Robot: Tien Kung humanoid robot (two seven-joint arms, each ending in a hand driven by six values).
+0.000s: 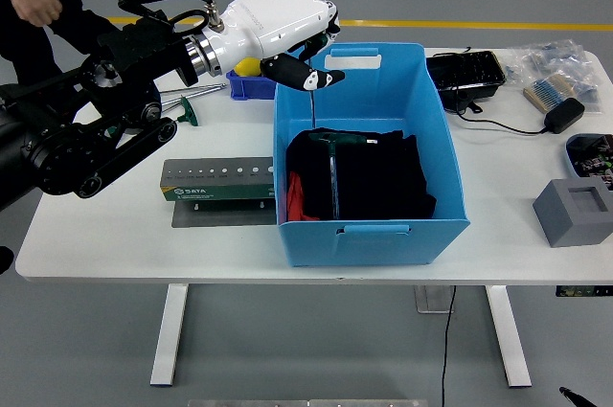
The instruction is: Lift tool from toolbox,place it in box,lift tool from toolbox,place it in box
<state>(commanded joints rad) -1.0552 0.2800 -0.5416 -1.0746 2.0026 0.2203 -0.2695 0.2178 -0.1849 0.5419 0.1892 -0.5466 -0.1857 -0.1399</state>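
My left hand [308, 70], white with black fingertips, is shut on a T-handle tool [312, 108] whose thin shaft hangs straight down. It hovers above the back left part of the blue box [436, 120]. Inside the box lies black cloth with another green T-handle tool [333, 169] on it and something red [294, 198] at the left. The grey tool rack [216, 182] with its row of holes stands on the table left of the box, below my forearm.
More green T-handle tools [188, 108] lie behind my arm near a small blue bin [247, 89]. A black tray [466, 74], a brush [548, 93], a charger [564, 116] and a grey block [575, 212] sit to the right. A person's hand [36, 5] shows top left.
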